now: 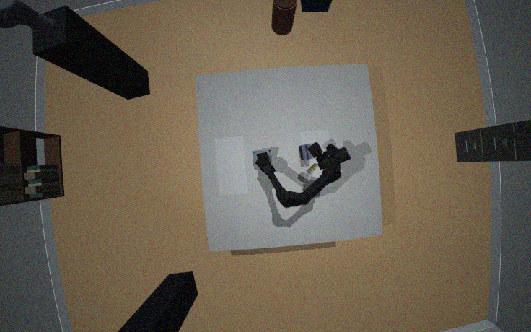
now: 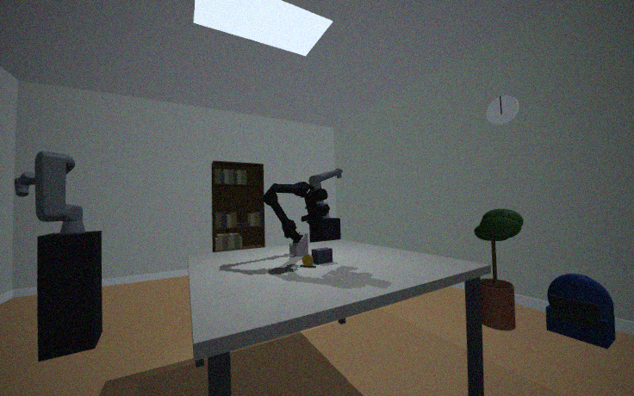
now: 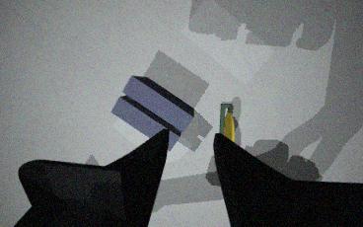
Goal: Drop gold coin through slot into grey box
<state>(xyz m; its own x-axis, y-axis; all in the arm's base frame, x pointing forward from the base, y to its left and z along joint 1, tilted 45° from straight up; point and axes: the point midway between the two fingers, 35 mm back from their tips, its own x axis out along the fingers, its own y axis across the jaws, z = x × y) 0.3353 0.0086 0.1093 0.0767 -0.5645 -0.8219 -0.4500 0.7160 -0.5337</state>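
Observation:
The gold coin [image 1: 312, 168] [image 2: 307, 259] [image 3: 230, 128] stands on edge in the dark-green holder [image 2: 308, 266] [image 3: 223, 117]. The grey box [image 1: 305, 153] [image 2: 321, 255] [image 3: 163, 105] is close beside it, with its slot a dark line across the lid in the wrist view. My gripper [image 3: 191, 136] is partly open, with nothing between its fingertips. It is high above the table. In the wrist view the coin appears just beyond the right fingertip, which hides its lower end, and the left fingertip overlaps the box's near edge.
The arm's base [image 2: 298, 248] stands on the table [image 1: 281, 102] [image 2: 243, 308], left of the box in the top view. The arm bends around the holder's side of the table. Its shadows fall around the box and holder. A bookshelf, plant and dark pedestals stand off the table.

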